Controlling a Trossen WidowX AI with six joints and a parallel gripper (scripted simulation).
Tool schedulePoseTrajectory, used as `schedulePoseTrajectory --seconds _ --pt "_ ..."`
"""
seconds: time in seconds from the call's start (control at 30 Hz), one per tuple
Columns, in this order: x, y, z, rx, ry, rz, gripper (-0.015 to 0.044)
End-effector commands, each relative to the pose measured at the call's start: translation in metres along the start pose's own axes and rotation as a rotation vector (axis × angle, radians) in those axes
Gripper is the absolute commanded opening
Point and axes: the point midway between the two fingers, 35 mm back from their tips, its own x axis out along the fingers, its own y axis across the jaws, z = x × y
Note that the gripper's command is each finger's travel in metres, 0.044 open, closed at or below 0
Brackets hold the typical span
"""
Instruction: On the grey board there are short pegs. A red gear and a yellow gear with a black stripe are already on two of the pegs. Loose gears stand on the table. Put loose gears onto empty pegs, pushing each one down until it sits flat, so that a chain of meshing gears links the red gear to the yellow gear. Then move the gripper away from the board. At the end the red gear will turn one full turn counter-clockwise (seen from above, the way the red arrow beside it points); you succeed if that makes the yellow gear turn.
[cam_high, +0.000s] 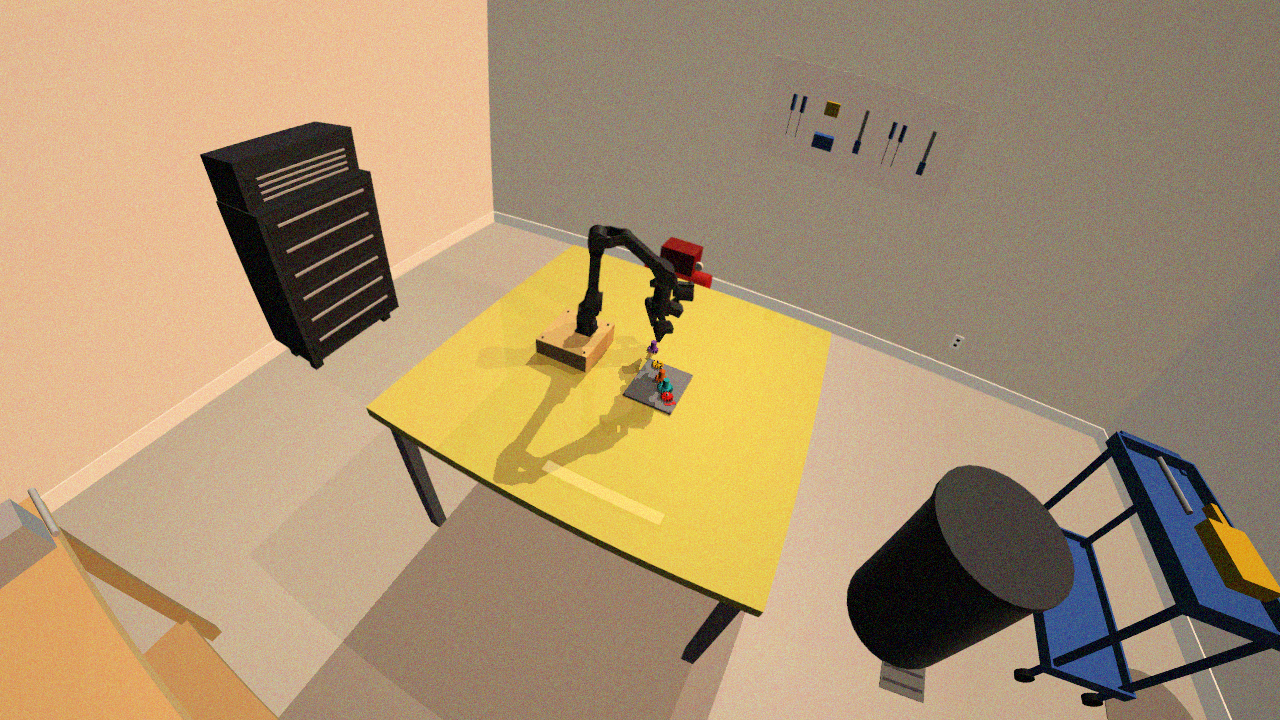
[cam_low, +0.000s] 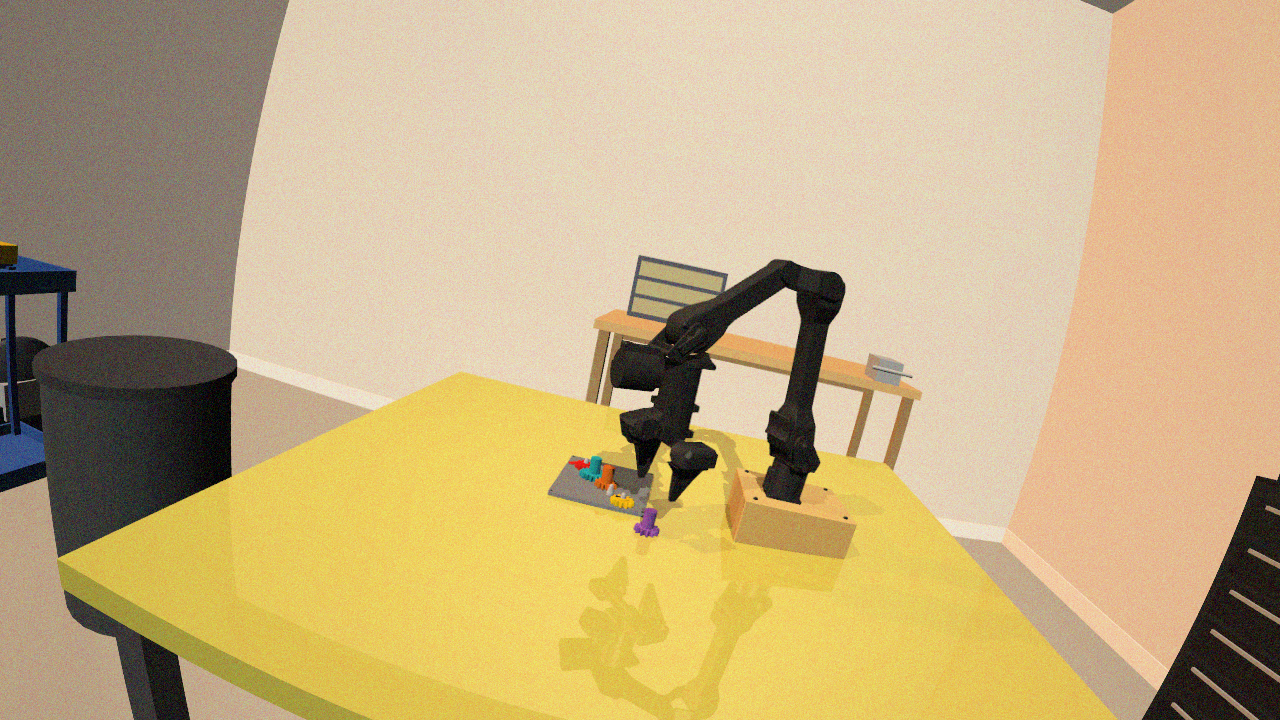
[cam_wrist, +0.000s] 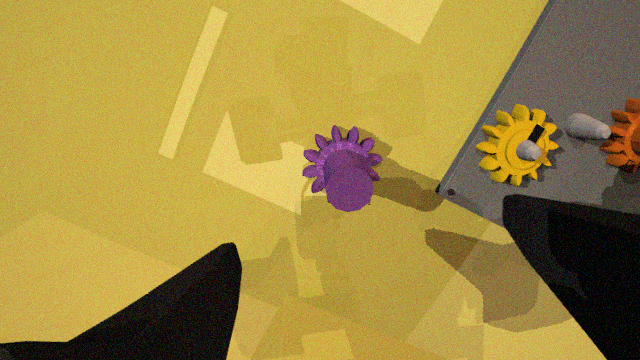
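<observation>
My gripper (cam_low: 657, 487) (cam_wrist: 371, 233) is open and empty, above the table beside the board. The loose purple gear (cam_high: 653, 346) (cam_low: 647, 524) (cam_wrist: 342, 152) stands upright on the table just off the corner of the grey board (cam_high: 637, 394) (cam_low: 565, 492) (cam_wrist: 595, 55). In the wrist view it lies ahead of and between the fingertips. The yellow gear (cam_low: 622, 502) (cam_wrist: 504, 145) sits near that corner. A bare peg (cam_low: 610, 489) (cam_wrist: 585, 126) stands between it and the orange gear (cam_low: 606, 477) (cam_wrist: 622, 142). The teal gear (cam_high: 665, 386) (cam_low: 594, 466) is on the board between orange and the red gear (cam_high: 667, 396).
The arm's wooden base (cam_high: 567, 349) (cam_low: 787, 528) stands on the yellow table (cam_high: 501, 394) (cam_low: 402, 555). In the wrist view the right finger reaches over the board's near corner. A black bin (cam_high: 957, 564) (cam_low: 134, 429) stands beside the table.
</observation>
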Motion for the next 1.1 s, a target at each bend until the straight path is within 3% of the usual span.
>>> schedulePoseTrajectory --seconds 0.0,0.2,1.07 --pt "0.001 0.003 0.000 -0.023 -0.008 0.005 0.0440" --pt "0.021 0.003 0.000 -0.023 -0.008 0.005 0.0440" --pt "0.050 0.003 0.001 -0.023 -0.007 0.005 0.0440"
